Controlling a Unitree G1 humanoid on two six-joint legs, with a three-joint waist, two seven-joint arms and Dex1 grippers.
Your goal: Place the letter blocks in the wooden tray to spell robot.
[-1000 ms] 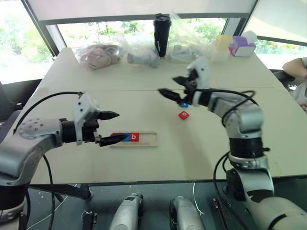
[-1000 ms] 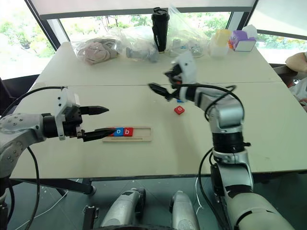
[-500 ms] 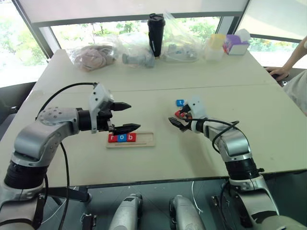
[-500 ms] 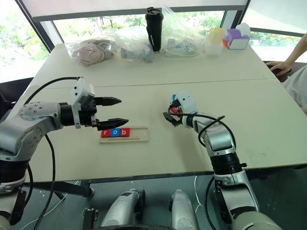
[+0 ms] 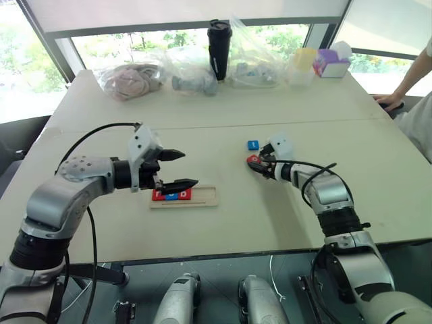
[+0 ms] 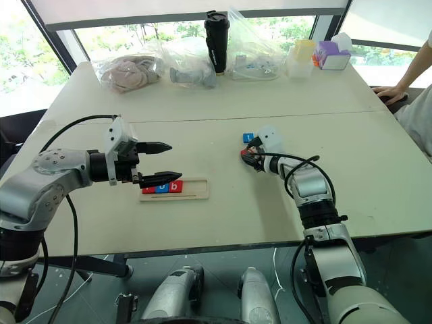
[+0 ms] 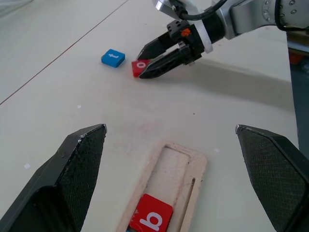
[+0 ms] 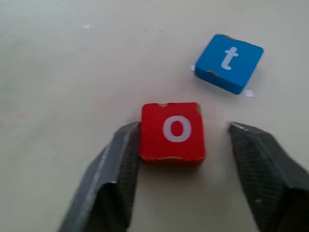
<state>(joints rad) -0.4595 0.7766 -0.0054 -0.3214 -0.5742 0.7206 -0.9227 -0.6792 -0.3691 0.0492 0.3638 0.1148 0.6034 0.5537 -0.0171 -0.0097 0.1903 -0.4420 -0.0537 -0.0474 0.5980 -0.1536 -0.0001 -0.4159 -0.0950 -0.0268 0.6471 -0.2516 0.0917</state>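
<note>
The pale desk carries the long pale-wood tray, already holding tiles including a red "b", below the left gripper, whose fingers stand wide and empty. Well apart, the right gripper is nearer the red square "o" tile: it lies flat between those narrowing fingers, touching one, not yet clamped. The blue "t" tile lies just beyond.

Pale table before bright windows
</note>
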